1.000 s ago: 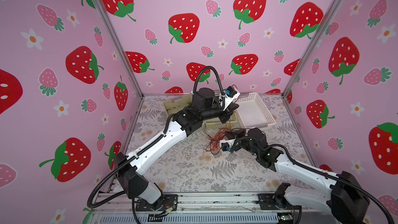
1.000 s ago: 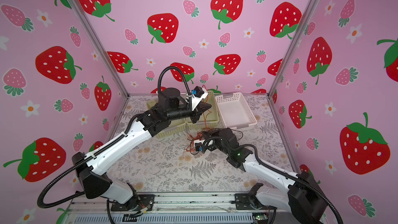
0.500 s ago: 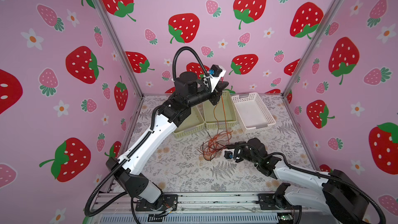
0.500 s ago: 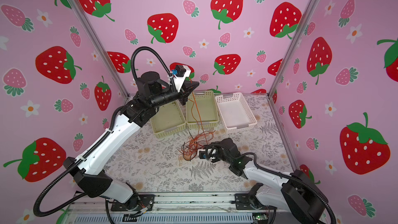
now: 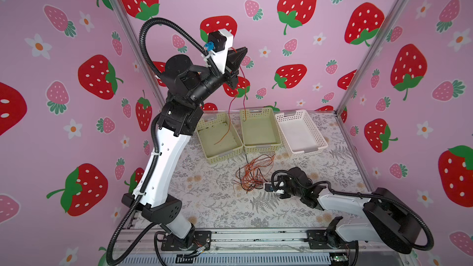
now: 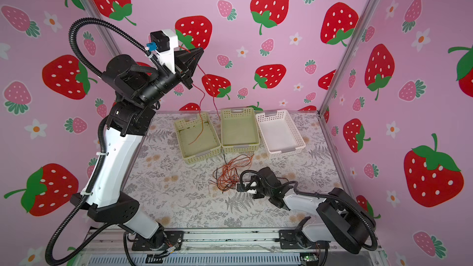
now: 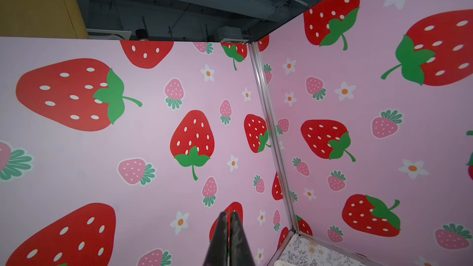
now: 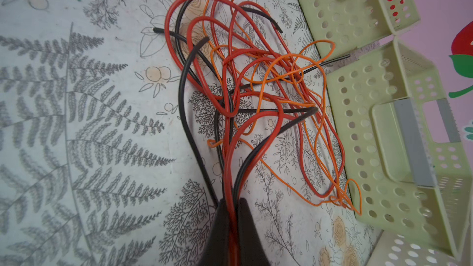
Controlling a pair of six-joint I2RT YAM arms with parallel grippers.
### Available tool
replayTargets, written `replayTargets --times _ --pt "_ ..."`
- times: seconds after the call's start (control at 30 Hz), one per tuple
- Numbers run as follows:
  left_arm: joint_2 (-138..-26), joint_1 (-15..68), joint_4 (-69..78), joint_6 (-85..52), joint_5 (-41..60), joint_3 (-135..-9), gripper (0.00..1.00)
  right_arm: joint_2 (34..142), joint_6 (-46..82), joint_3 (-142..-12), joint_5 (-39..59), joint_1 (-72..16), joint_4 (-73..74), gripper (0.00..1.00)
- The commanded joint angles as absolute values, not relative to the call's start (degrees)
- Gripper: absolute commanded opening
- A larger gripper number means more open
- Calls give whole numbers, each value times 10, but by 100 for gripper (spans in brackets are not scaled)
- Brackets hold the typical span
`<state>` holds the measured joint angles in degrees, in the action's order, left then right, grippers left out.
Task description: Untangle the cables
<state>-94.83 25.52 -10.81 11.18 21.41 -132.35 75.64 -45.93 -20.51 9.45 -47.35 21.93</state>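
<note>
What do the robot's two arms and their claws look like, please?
Both the left arm and the right arm have white shells with black joints. A ribbed black hose loops along each. A blue plug sits by the left wrist camera. The left claw and right claw have black tapered fingers.

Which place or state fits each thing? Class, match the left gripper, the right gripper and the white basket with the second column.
Things:
1. left gripper
2. right gripper
3. white basket

States:
A. stands on the table, beside a green basket
B. up high, shut on a dangling red cable
C. down low, shut on the tangle

Pairs: 1-B, 2-C, 3-A
</note>
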Motion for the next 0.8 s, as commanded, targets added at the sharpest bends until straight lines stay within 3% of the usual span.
replayTargets --times 0.0,0.3,0.77 --pt "-975 233 -128 121 223 -1357 0 761 -450 -218 97 -469 203 0" --pt "-1023 142 -131 116 219 -1366 0 754 -446 -231 105 -470 185 0" --pt "-1059 94 -131 143 197 -1323 0 750 -435 -238 103 -469 172 0"
